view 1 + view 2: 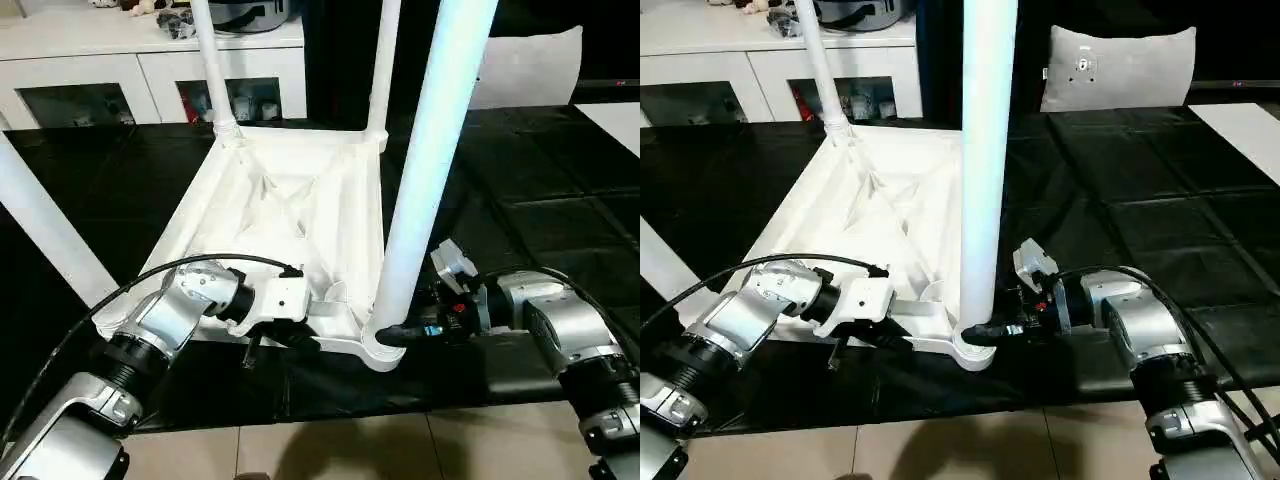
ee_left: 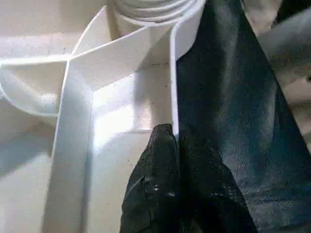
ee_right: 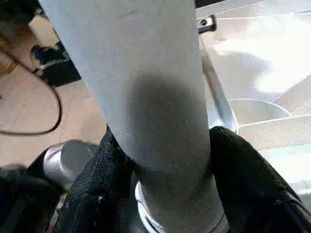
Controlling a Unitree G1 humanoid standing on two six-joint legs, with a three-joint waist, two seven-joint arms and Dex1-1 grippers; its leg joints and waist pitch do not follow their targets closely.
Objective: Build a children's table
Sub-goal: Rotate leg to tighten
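Inverted on raised table covered with a black, glossy sheet: white plastic square table top (image 1: 270,215), ribbed underside up, diagonal ribs meeting mid-panel, round sockets at corners. Near edge close to the covered table's near edge, pale floor tiles (image 1: 350,450) beyond.

Standing in the near right corner socket (image 1: 380,348): long white tapered plastic tube leg (image 1: 425,170), smooth, matte, long axis near vertical, running out of view overhead. Threaded rings visible at its foot in the right wrist view; fully seated or not, cannot tell.

Right gripper (image 1: 402,335): black fingers (image 3: 243,184) clamped either side of this leg just above the socket, reaching in level from the right. Right arm plainly the nearer one for this leg.

Left gripper (image 1: 290,338): at the near rim of the top, just left of the same corner; fingers (image 2: 155,194) closed onto the thin upright rim wall, seemingly steadying the top.

Two further white legs upright at the far corners: far left leg (image 1: 212,65), far right leg (image 1: 384,65). Fourth leg (image 1: 45,230) leaning out past the near left corner; seating not visible.

Judgement: coming move turns on the near right leg's vertical axis over its socket, probably twisting or pressing it home, with the rim hold resisting rotation.

Behind: white cabinet with glass doors (image 1: 150,85); white cushion (image 1: 1120,65) at far right.
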